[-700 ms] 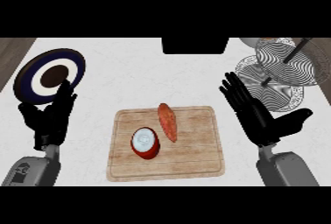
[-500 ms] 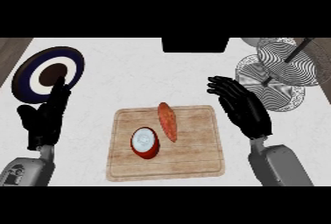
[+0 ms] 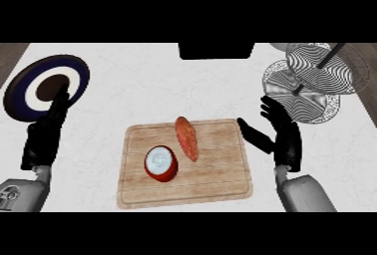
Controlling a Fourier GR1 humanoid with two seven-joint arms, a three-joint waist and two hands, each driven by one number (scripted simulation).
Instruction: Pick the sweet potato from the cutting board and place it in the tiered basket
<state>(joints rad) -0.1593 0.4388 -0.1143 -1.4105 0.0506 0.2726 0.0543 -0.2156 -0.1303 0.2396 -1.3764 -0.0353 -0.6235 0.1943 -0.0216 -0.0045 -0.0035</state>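
An orange sweet potato (image 3: 187, 138) lies on the wooden cutting board (image 3: 213, 174), near its far middle. My right hand (image 3: 282, 137) stands open at the board's right edge, thumb toward the sweet potato, a short gap away from it. The tiered basket (image 3: 313, 82), two patterned round trays on a dark pole, stands at the back right, just beyond that hand. My left hand (image 3: 46, 138) rests open at the left, fingers up.
A red and white container sits on the board beside the sweet potato's near end. A dark blue plate (image 3: 40, 89) lies at the back left. A black box (image 3: 216, 50) stands at the counter's far edge.
My right hand has moved left and turned, from the space beside the basket to the board's right edge. The left hand has barely shifted.
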